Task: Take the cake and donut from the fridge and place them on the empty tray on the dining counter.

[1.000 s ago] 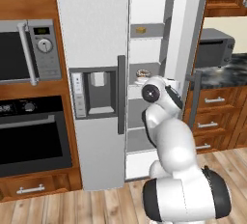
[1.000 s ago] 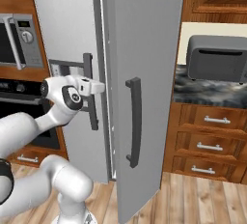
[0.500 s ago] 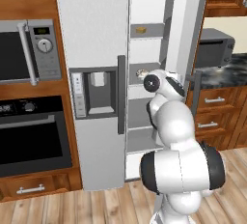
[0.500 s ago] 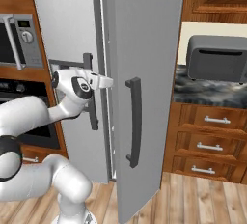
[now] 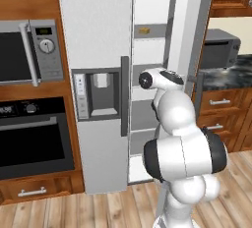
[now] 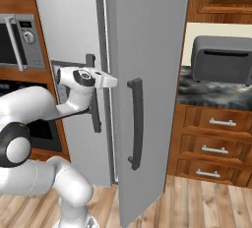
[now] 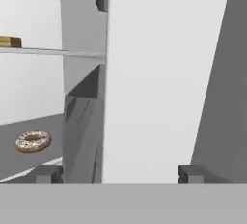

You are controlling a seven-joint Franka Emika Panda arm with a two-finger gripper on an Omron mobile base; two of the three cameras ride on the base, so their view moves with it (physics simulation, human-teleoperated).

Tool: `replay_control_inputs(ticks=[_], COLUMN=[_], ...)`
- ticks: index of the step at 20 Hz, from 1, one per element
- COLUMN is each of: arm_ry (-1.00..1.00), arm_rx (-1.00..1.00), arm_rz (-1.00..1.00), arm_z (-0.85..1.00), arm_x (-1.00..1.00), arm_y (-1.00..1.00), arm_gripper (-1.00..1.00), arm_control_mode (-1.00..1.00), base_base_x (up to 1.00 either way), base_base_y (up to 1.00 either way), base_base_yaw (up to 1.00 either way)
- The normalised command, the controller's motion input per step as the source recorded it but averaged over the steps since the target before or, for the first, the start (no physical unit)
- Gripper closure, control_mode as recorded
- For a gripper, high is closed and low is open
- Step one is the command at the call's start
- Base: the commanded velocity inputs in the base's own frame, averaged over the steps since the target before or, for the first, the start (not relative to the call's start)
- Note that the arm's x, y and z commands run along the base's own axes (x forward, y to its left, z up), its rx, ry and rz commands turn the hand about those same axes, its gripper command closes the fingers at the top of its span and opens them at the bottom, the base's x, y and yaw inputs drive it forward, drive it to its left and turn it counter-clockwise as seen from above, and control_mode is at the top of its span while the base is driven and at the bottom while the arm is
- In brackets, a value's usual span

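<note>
Fridge [image 5: 98, 50]: silver side-by-side, left door shut with dispenser panel, right door [image 6: 147, 74] open at an angle, white interior exposed.
Arm: reaching from the base toward the open compartment, hand at about middle-shelf height, just beside the edge of the open door.
Gripper [image 7: 119, 175]: tips spread wide apart, nothing between them, nothing clamped. Aimed mostly at the inner side of the open door, not centred on either item.
Donut [image 7: 33, 141]: flat on a lower grey shelf, off to the left in the hand view, well apart from the tips.
Cake [image 7: 10, 41]: small tan piece on the shelf above the donut, at the left edge of the hand view; also seen in the left base view on an upper shelf [image 5: 143, 30].

Progress: early. Done: fridge opened, arm at the compartment. Left: grab first item (donut looks nearer), carry to the tray on the dining counter, come back for the second, place that too. Neither item lifted, so roughly the whole transfer still ahead.

Writing: nothing legible. Microwave [image 5: 29, 50] panel with a dial and a small display, too small to read. No brand marks made out on fridge, oven or toaster [image 6: 221, 60].
</note>
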Motion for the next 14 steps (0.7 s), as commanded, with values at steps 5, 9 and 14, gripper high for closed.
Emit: replay_control_inputs(ticks=[5,9,14], arm_ry=[0.0,0.0,0.04], arm_rx=[0.02,0.05,0.07], arm_rz=[-0.2,-0.2,-0.15], arm_z=[-0.03,-0.02,0.0], arm_x=[-0.34,-0.84,-0.99], arm_y=[-1.0,-1.0,-1.0], arm_gripper=[-1.0,-1.0,-1.0], arm_control_mode=[-1.0,-1.0,-1.0], base_base_x=[0.0,0.0,0.0], base_base_y=[0.0,0.0,0.0], base_base_yaw=[0.0,0.0,0.0])
